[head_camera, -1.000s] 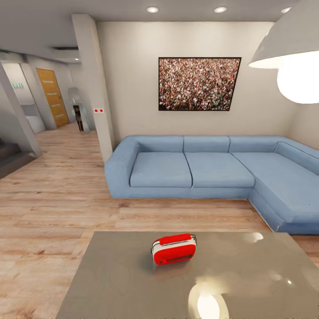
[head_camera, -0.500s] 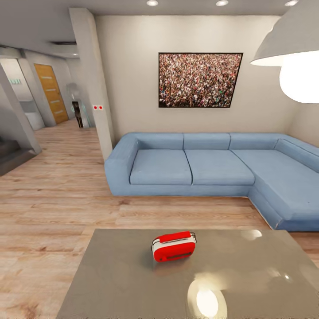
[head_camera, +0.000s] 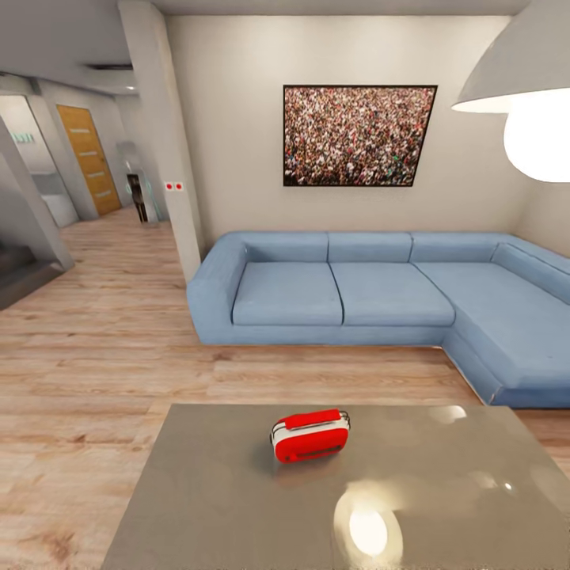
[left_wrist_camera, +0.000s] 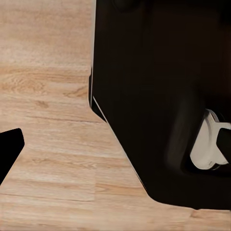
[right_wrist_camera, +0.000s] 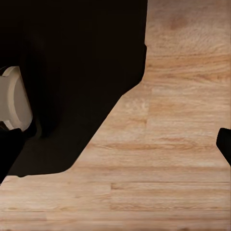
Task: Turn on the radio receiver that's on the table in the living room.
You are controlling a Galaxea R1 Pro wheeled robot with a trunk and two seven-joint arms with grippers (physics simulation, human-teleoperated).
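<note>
The radio receiver (head_camera: 309, 435) sits mid-table (head_camera: 198, 507), no gripper near it; both grippers' states can't be told.

Big blue L-shaped sofa (head_camera: 372, 305) sits against a white wall (head_camera: 237, 119), crowd picture (head_camera: 358, 135) hanging right above it. Light wood floor (head_camera: 95, 356) in front, glowing pendant lamp (head_camera: 526, 95) off to its right, orange door (head_camera: 89, 158) far left.

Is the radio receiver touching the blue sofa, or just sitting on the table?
Apart. The head view shows the radio receiver resting on the table, with bare wood floor between the table and the sofa.
</note>
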